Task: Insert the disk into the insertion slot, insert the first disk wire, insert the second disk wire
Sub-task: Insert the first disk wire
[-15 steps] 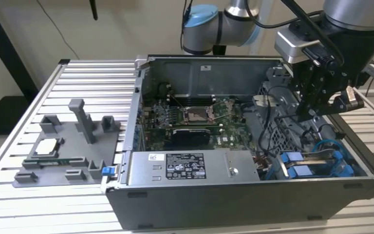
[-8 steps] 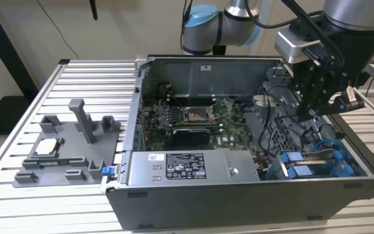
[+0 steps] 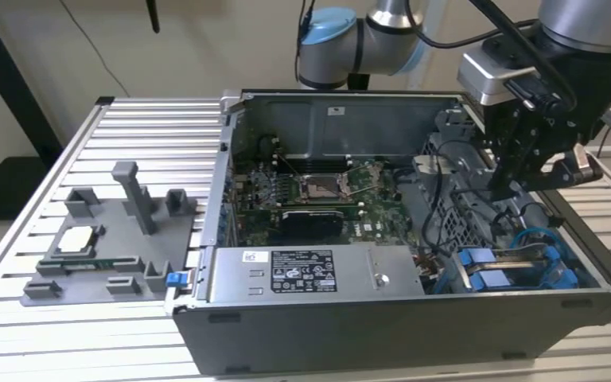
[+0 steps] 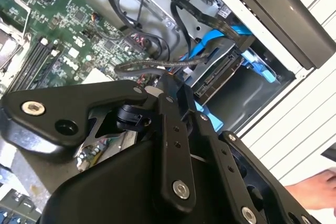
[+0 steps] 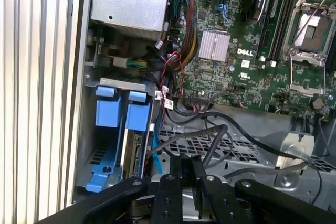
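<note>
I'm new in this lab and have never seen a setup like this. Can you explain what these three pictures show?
This is a robot arm working over an open computer case that stands on a slatted metal table. The exterior view is taken by a camera off the arm; both wrist views come from cameras riding on the arm, looking past its black tool into the case. Inside are the green main board, a grey power box and, on the exterior view's right, a metal cage with loose black cables. A drive in a blue frame already sits in the cage. The tool hangs just above the cage, among the cables; whether it holds anything I cannot tell. Beside the case, a grey holder carries a chip.
</note>
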You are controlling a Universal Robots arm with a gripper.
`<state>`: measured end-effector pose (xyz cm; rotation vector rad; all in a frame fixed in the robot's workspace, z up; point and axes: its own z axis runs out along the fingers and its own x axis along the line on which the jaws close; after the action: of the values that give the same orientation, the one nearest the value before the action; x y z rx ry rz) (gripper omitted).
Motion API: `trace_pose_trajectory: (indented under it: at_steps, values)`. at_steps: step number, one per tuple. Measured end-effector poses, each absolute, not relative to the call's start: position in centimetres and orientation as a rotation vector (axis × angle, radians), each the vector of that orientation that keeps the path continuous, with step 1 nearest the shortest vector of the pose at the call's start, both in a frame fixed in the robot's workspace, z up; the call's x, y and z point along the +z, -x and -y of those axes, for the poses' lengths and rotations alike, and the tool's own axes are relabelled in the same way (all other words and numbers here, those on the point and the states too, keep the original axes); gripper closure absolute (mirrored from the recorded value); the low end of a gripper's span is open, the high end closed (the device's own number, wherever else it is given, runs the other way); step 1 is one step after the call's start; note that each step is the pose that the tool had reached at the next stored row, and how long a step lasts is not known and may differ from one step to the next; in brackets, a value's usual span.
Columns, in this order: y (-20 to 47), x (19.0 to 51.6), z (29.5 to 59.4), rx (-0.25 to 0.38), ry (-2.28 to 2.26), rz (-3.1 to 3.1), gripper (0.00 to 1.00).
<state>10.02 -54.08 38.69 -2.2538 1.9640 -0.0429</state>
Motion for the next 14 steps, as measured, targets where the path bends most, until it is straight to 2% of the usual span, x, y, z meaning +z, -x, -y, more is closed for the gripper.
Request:
trace_pose_trajectory:
  at_steps: [14]
  values:
    - [-11.6, 38.6, 55.7, 0.019, 2.281, -1.995, 1.0]
